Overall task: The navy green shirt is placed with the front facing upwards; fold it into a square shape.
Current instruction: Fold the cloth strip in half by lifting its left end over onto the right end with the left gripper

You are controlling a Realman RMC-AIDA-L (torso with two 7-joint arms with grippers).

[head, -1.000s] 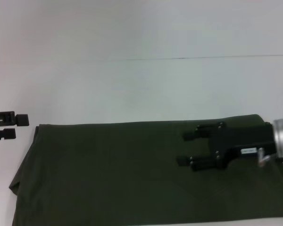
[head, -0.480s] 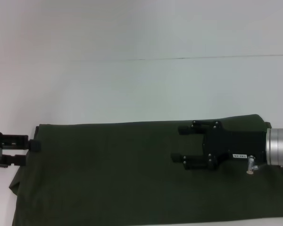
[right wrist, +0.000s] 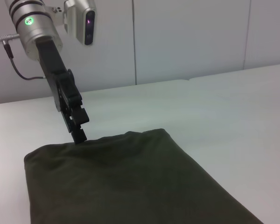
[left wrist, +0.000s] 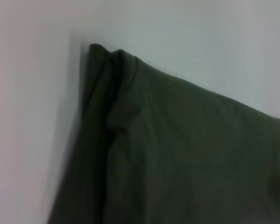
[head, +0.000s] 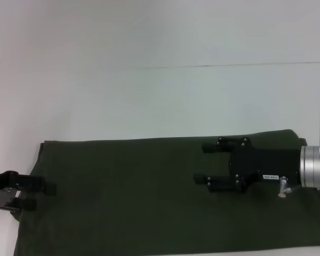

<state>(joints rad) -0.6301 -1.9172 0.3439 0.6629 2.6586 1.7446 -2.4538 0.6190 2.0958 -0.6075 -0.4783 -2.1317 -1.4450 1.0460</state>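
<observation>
The shirt [head: 160, 194] lies as a long dark band across the lower half of the head view, plain side up, already folded lengthwise, on the table [head: 160, 96]. The left gripper [head: 34, 194] sits at lower left, its jaws spread wide at the shirt's left edge, one finger over the cloth and one just at the hem. The right gripper [head: 202, 164] hovers at right of centre over the cloth, jaws wide and holding nothing.

The step in hand looks like taking hold of the left end to fold it across. To do it well, the left fingers should straddle every layer: the left wrist view shows the edge [left wrist: 102, 107] bunched into ridges, so a shallow bite may catch only the top ply. Close fully before lifting, then carry the end low and level so the edges stay aligned
</observation>
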